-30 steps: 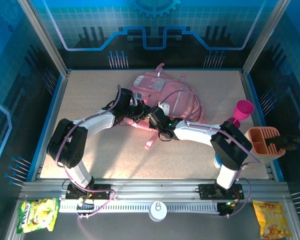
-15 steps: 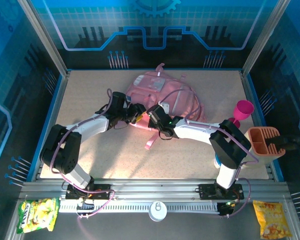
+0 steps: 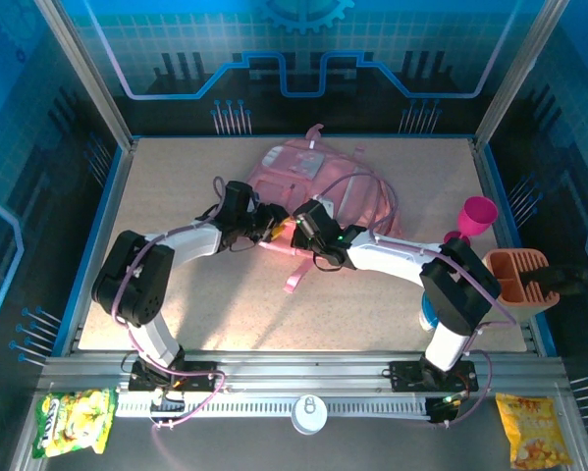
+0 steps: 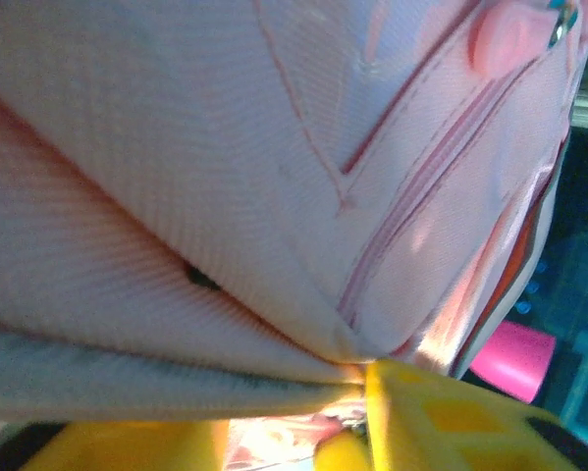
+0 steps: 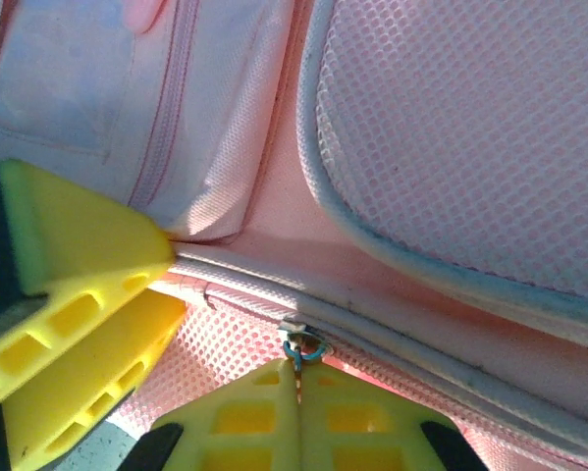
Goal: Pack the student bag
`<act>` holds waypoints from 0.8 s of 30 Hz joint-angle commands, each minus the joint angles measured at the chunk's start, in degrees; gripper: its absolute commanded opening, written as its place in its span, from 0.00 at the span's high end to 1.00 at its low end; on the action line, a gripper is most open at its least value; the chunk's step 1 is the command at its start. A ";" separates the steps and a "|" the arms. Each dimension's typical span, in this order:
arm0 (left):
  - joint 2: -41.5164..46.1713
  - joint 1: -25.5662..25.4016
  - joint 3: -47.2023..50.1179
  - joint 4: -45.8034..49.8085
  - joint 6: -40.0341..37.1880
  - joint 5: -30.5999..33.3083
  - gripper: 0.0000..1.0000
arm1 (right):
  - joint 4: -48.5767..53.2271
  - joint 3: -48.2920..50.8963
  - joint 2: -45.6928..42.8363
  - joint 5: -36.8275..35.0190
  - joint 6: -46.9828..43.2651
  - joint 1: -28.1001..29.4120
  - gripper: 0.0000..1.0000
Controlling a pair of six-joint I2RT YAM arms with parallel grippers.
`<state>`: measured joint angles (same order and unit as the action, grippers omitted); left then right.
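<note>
The student bag [image 3: 325, 184], a big pink backpack, lies at the back middle of the table. Both grippers meet at its near edge. My right gripper [image 5: 298, 381] is shut on a small zip pull with a blue ring [image 5: 301, 348] on the bag's pale piping [image 5: 392, 339]; from above the right gripper [image 3: 301, 228] sits at the bag's near edge. My left gripper [image 3: 272, 224] is closing on a fold of the bag's pink fabric [image 4: 274, 196]. Its yellow fingers [image 5: 78, 285] appear at the left of the right wrist view, closing on the rim.
A magenta goblet cup [image 3: 476, 218] and an orange holder [image 3: 517, 278] stand at the table's right edge. A loose pink strap [image 3: 295, 278] trails toward me. Snack packets lie on the front rail at the left [image 3: 73, 420] and right [image 3: 532, 428].
The left arm pulled back a little, then returned to the bag's near edge. The right gripper has stayed almost still at that edge.
</note>
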<state>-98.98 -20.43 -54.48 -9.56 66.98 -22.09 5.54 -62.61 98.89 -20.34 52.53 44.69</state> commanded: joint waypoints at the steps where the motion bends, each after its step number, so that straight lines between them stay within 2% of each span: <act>1: -0.89 0.13 -2.45 -1.78 0.99 1.56 0.77 | 0.86 0.12 -1.99 -0.18 1.76 -0.92 1.00; 6: 0.35 0.17 -2.40 -0.81 -0.33 1.78 1.00 | 8.48 -1.06 -2.78 -0.80 2.43 -1.27 1.00; 16: 2.06 0.35 -3.34 1.03 -3.08 1.70 1.00 | 22.45 2.28 -6.28 -7.33 1.97 -1.87 1.00; 20: 1.96 0.39 -3.38 1.00 -3.09 1.35 1.00 | 21.12 4.41 -7.15 -5.96 0.69 -2.06 1.00; 21: 1.93 0.39 -3.35 0.95 -3.13 1.22 1.00 | 19.63 4.44 -7.09 -4.18 -0.60 -2.19 0.99; 24: 1.88 0.39 -3.22 0.86 -3.00 1.01 1.00 | 18.06 3.20 -6.25 -1.35 -2.60 -2.21 0.85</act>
<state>-98.94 -20.49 -55.79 -7.97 65.87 -22.09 23.64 -58.74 92.99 -23.40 52.29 42.94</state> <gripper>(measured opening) 0.049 0.123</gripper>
